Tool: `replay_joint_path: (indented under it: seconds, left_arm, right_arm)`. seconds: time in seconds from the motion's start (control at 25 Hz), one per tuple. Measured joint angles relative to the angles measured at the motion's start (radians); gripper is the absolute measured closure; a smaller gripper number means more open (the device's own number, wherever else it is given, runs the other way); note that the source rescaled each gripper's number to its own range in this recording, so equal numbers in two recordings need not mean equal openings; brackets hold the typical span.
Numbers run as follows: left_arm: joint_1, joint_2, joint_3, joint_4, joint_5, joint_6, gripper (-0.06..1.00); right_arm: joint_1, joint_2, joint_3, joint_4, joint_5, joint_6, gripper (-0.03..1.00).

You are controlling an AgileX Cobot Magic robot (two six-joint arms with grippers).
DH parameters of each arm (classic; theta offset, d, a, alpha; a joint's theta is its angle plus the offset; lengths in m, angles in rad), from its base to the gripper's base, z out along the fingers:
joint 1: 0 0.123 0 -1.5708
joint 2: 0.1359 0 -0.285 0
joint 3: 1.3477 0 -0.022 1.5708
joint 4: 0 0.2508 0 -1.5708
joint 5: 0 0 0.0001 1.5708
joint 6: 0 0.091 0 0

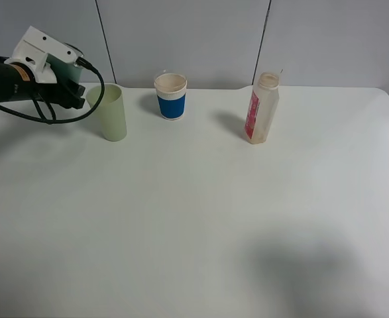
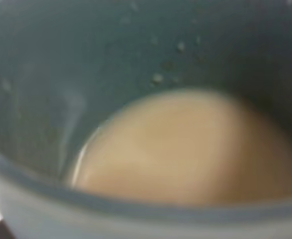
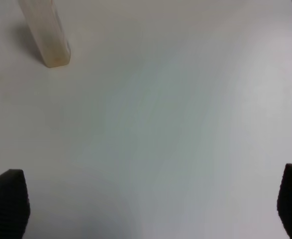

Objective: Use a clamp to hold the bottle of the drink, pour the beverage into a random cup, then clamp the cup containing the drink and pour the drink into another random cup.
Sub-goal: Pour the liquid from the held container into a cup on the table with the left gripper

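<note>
**A:** Bottle [image 1: 262, 109] emptied yet? Take it from the biggest thing down.

**B:** One white bench [image 1: 194, 218] carries everything, with three vessels along its far edge and a dark green cup in the left gripper. The left arm [image 1: 8, 83] reaches in over the far left corner. The bottle stands upright and uncapped, right of the middle of that edge. It looks almost drained, so I judge the first pour done.

**A:** And the drink?

**B:** It sits in the dark green cup [image 1: 113, 116] held by the left gripper. The left wrist view looks over the rim onto the tan drink [image 2: 185, 149] pooled at the bottom. The blue-sleeved paper cup [image 1: 171, 97] stands near the middle of the far edge, apart from both. I cannot tell whether it holds anything.

**A:** Grippers?

**B:** The left gripper [image 1: 83, 99] is closed against the dark green cup's side, and I take it as clamped on the cup. The pale green cup stands on the bench. The right gripper [image 3: 148, 204] hangs over bare bench near the bottle, fingers spread wide, nothing between them.

**A:** So what remains?

**B:** By my reckoning, the second pour: tip the dark green cup into the pale green cup beside it.
</note>
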Motion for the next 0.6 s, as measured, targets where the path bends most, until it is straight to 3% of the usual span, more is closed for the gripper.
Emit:
replay_joint_path:
  seconds: [0.6]
  left_arm:
    - [0.0, 0.0, 0.0, 0.077, 0.0, 0.08, 0.94]
  right_arm:
    - [0.0, 0.0, 0.0, 0.0, 0.0, 0.0, -0.03]
